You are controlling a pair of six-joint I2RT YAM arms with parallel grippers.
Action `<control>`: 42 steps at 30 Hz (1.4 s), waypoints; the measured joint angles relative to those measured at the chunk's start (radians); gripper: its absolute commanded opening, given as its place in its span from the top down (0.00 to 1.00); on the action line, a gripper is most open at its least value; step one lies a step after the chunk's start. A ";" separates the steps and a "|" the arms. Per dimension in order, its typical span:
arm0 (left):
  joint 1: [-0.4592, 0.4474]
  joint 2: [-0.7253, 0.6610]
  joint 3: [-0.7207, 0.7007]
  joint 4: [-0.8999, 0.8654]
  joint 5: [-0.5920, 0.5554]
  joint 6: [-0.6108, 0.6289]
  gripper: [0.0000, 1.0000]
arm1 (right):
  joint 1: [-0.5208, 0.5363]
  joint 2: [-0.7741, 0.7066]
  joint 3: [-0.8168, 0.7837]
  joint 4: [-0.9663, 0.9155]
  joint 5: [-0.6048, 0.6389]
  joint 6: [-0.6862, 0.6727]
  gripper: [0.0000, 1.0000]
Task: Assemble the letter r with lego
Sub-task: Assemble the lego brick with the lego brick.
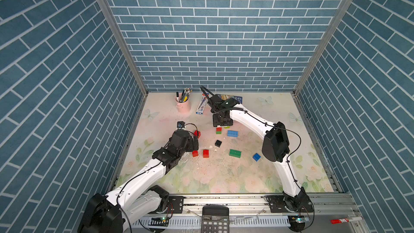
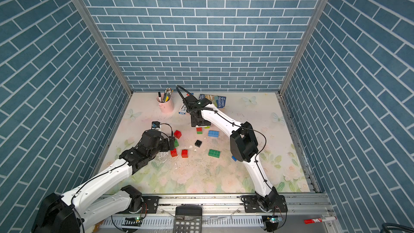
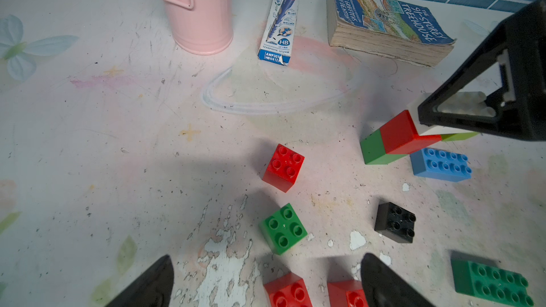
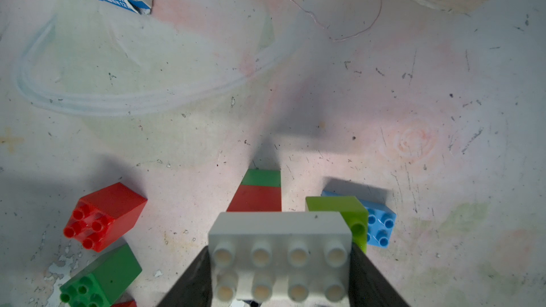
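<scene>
Meanwhile, at mid-worktop [image 1: 224, 175], the right claw [image 4: 280, 276] is gripping a white eight-stud brick [image 4: 280, 231] by its short ends. The brick is sitting atop a red-over-green column [image 4: 260, 193], with a lime brick [image 4: 339, 208] under its other end. The left claw [image 3: 266, 264] is hanging wide open over a green square brick [image 3: 283, 228] and a red square brick [image 3: 283, 166]. A blue brick [image 1: 232, 133] and a black brick [image 1: 218, 143] are lying close by.

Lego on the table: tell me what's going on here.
The right gripper is clamped on a long white brick, holding it atop a red-on-green stack, a lime brick under its other end. The left gripper hangs open by two loose red bricks, holding nothing. A blue brick, black brick and long green brick lie nearby.
</scene>
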 measured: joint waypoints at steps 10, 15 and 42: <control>0.000 -0.002 -0.001 0.000 -0.014 0.000 0.00 | 0.000 0.005 -0.002 0.003 0.011 0.000 0.90; 0.000 -0.005 -0.001 0.000 -0.018 0.000 0.01 | 0.000 -0.016 -0.045 0.047 0.012 0.000 0.90; 0.002 0.003 -0.001 -0.001 -0.022 0.000 0.00 | -0.041 -0.008 -0.023 0.025 -0.033 -0.073 0.92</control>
